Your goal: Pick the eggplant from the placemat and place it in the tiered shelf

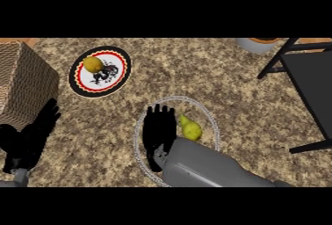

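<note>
A round placemat [209, 117] with a pale braided rim lies at the counter's middle. On it rests a yellow-green, pear-shaped fruit [190, 128], not purple like an eggplant. My right hand [159, 129] lies flat over the mat's left half, open, fingers straight and pointing away. The fruit sits just beside its right edge, and no finger curls round it. The black tiered shelf [312, 83] stands at the right edge. My left hand [29, 137] rests open at the lower left, fingers up.
A round plate [123, 66] with a black, red and white pattern lies at the upper left and bears a yellow-brown round item [93, 64]. A wicker basket [23, 83] stands at the far left. A grey pot [258, 44] sits at the top right.
</note>
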Controlling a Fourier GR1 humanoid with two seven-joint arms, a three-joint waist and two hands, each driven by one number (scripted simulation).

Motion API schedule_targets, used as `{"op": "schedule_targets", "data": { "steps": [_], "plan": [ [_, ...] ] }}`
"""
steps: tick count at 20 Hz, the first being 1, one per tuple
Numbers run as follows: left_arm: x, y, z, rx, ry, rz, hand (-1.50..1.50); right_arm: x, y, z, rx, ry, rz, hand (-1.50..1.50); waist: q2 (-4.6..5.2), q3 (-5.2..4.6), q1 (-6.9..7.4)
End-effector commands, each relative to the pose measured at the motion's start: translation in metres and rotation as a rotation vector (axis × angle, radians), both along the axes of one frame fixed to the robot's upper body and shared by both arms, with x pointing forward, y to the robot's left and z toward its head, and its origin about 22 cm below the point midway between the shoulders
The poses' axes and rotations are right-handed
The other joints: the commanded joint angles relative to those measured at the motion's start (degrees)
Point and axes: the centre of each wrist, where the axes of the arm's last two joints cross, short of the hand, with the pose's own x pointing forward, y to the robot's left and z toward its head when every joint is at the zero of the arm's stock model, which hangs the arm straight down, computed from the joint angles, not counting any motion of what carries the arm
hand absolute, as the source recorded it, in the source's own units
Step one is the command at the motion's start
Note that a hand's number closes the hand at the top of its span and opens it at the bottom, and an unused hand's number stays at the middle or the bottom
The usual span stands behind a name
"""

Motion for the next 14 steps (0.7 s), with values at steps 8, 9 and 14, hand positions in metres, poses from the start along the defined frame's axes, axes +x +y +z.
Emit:
{"op": "schedule_targets", "data": {
  "steps": [8,9,14],
  "plan": [
    [0.0,0.004,-0.005,0.002,-0.006,0.009,0.0,0.02,0.006,-0.011,-0.336,0.135,-0.051,-1.5,0.31,0.07,-0.56],
    [-0.009,0.005,0.001,0.004,0.003,0.008,0.0,0.009,0.013,0.001,-0.329,0.118,-0.038,-1.5,-0.03,0.12,-0.28],
    [-0.003,0.014,-0.008,-0.008,-0.012,0.036,0.0,0.014,0.005,-0.021,-0.345,0.131,-0.04,-1.5,0.22,0.1,-0.98]
  ]
}}
